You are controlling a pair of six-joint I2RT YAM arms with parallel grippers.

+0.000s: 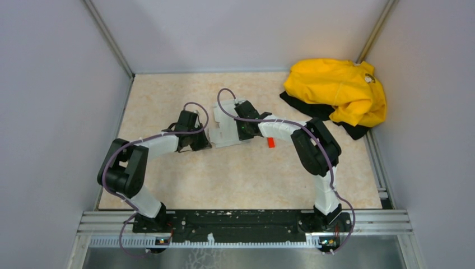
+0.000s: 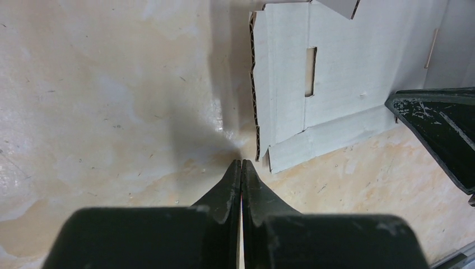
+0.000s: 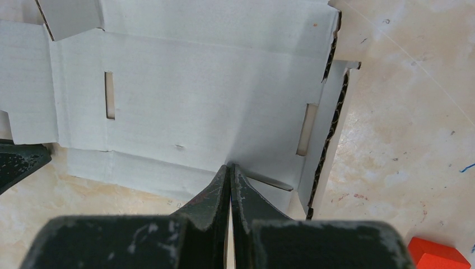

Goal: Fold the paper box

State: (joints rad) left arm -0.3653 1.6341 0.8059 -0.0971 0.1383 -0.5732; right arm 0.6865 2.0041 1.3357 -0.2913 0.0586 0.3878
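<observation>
Bolted to the dark rail (image 1: pixel 241 221) at the near edge, both arm bases are seen at the bottom of the overhead view. The left arm is folded at an elbow pushed out to the left, and its forearm is reached rightwards to the middle of the surface (image 1: pixel 252 179). The right arm is raised from its base to an elbow on the right, and its forearm is stretched leftwards and away.

The left tool (image 2: pixel 241 163) is pointed down with its fingers pressed together and nothing held between them. Its tips are set on the bare surface just beside a corner of the paper box (image 2: pixel 336 84). Whether that corner is touched cannot be told.

The right tool (image 3: pixel 230 167) is likewise closed to a narrow line, and no card is seen between its fingers. Its tips are placed on the sheet near its edge.

The paper box (image 1: pixel 224 131) is spread as a mostly flat die-cut sheet at mid-surface between the two tools, with slots cut in it. One side flap is lifted, its corrugated edge showing.

A red block (image 1: pixel 271 142) is seen just beside the right forearm. A yellow garment (image 1: pixel 339 89) is heaped in the far right corner.
</observation>
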